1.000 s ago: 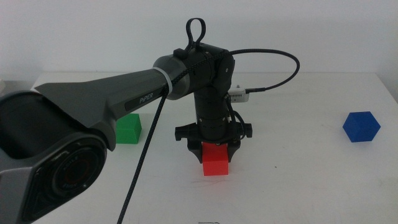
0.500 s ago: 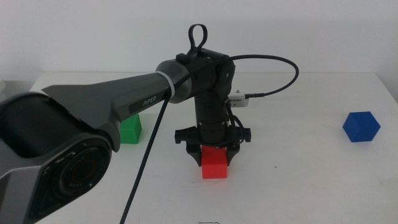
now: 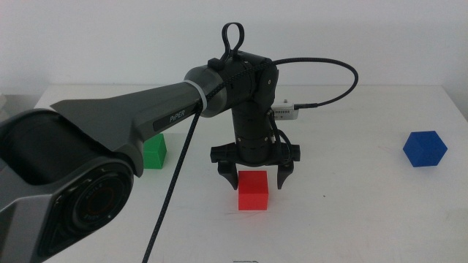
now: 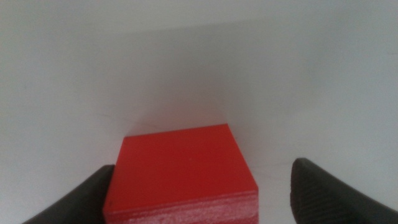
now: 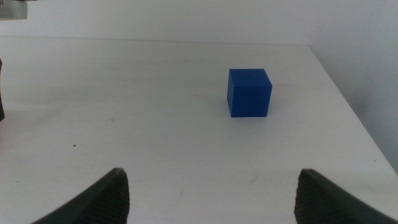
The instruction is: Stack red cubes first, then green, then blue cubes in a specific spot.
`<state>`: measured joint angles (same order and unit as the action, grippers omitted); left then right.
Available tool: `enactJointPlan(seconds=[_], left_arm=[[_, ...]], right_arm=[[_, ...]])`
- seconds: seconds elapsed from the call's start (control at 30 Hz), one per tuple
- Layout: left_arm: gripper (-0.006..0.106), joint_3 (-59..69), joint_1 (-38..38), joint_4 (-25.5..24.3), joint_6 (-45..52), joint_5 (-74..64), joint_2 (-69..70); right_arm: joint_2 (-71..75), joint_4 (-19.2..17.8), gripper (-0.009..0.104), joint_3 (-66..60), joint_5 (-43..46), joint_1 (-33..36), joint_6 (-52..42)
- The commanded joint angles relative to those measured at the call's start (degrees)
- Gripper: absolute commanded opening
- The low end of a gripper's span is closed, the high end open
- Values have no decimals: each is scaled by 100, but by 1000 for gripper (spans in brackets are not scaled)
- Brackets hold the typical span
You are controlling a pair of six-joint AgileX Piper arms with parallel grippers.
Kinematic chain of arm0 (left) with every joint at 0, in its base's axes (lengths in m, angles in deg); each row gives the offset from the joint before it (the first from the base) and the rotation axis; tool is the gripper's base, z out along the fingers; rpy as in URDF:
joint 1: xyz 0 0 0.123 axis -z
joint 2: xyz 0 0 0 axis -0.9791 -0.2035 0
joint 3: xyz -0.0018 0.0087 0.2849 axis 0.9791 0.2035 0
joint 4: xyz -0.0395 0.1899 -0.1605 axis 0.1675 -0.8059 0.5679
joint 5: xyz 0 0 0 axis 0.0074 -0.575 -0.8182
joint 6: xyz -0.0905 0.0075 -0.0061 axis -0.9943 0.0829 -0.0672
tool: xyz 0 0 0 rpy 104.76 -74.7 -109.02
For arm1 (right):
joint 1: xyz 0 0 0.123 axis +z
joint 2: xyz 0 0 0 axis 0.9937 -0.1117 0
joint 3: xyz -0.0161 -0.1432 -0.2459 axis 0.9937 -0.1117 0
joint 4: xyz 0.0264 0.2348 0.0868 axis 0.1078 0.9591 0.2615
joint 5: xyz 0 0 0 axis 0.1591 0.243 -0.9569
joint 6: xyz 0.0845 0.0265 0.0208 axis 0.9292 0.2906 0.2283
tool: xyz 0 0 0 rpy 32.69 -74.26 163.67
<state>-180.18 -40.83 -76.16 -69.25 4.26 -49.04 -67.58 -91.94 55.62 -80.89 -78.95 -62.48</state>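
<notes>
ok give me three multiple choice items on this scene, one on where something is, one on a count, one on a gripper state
1. Where is the red cube?
A. on the green cube
B. on the white table, under the left gripper
C. beside the blue cube

2. How many cubes are on the table?
A. two
B. three
C. four

3. What state is the left gripper in?
A. open, jaws either side of the red cube
B. shut on the red cube
C. shut on the green cube

Answers:
1 B, it sits alone on the table below the jaws.
2 B, red, green cube and blue cube.
3 A, the left wrist view shows a gap beside the cube.
</notes>
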Motion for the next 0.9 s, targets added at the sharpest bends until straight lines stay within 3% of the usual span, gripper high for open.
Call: enactJointPlan(seconds=[0.0,0.43,0.87], left_arm=[[94,-175,11,119,-25,-573,486],[94,-169,-187,-185,-72,-567,1002],[94,-153,-1039,-719,520,-567,1933]], right_arm=[[-63,-72,69,98,414,-42,-36],[-63,-72,69,98,414,-42,-36],[-63,-72,69,98,415,-42,-36]])
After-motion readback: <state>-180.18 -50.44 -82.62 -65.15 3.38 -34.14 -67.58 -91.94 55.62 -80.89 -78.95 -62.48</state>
